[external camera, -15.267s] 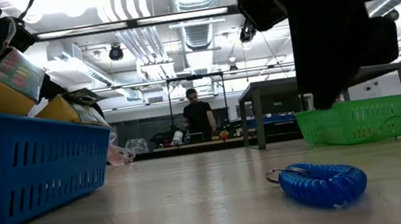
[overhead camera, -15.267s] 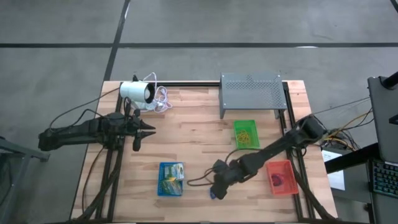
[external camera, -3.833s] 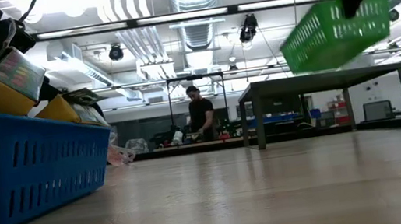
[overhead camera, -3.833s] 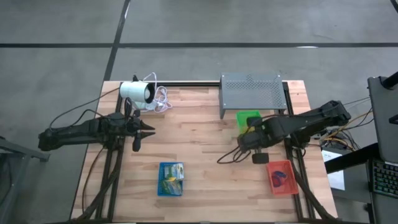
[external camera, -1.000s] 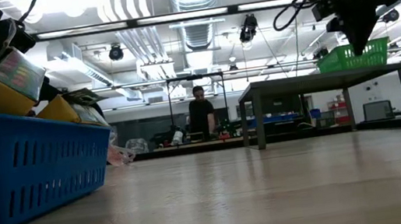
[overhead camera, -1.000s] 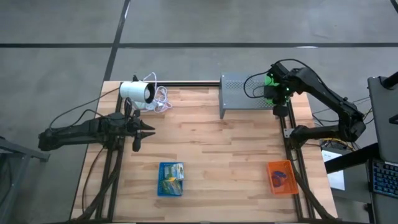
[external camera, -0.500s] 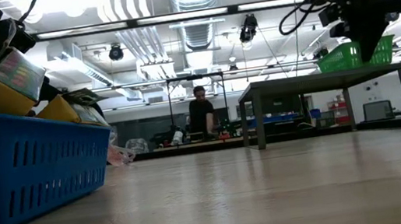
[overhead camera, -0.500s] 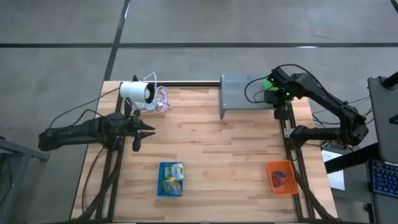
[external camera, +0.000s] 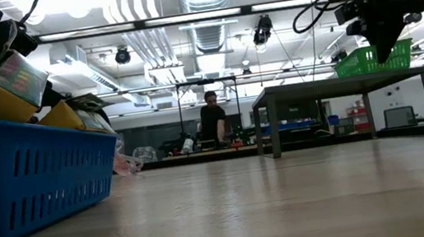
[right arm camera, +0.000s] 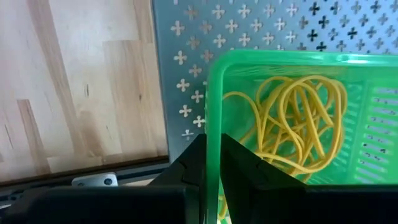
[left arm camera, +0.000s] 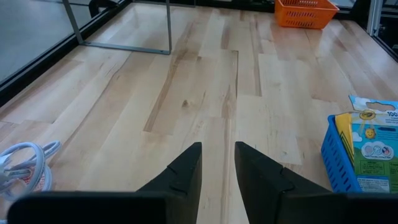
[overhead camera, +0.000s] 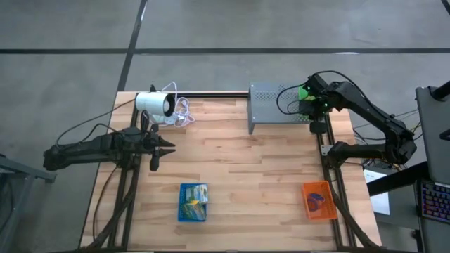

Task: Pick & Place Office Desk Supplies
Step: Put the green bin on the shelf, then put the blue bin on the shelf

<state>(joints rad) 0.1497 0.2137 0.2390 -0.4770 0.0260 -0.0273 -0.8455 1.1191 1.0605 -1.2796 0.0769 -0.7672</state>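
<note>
A green tray [right arm camera: 280,57] with yellow rubber bands [right arm camera: 292,118] in it stands on top of the grey perforated stand [overhead camera: 271,105] at the table's far right. My right gripper [overhead camera: 307,100] hangs over it, pointing down, shut on its rim. In the low view the green tray [external camera: 366,59] sits level on the stand's top [external camera: 331,81]. My left gripper [left arm camera: 217,152] waits open over the table's left part, nothing between its fingers. A blue tray [overhead camera: 193,202] holds green-and-white packets [left arm camera: 373,143]. My right gripper [right arm camera: 214,158] pinches the rim of one wall of the green tray [right arm camera: 210,124]. One finger [right arm camera: 189,165] is outside the tray and the other [right arm camera: 245,171] inside. The fingers come from above, pointing down. The tray rests level on the stand's top.
An orange tray [overhead camera: 318,200] stands at the near right. A white cylinder [overhead camera: 156,104] with its coiled cable [left arm camera: 25,162] lies at the far left. Bare wood lies between the stand and the blue tray. A person stands in the room beyond the table.
My right arm has risen and moved across to over the grey stand. Its gripper has closed on the green tray, which has gone from the table top to the stand's top.
</note>
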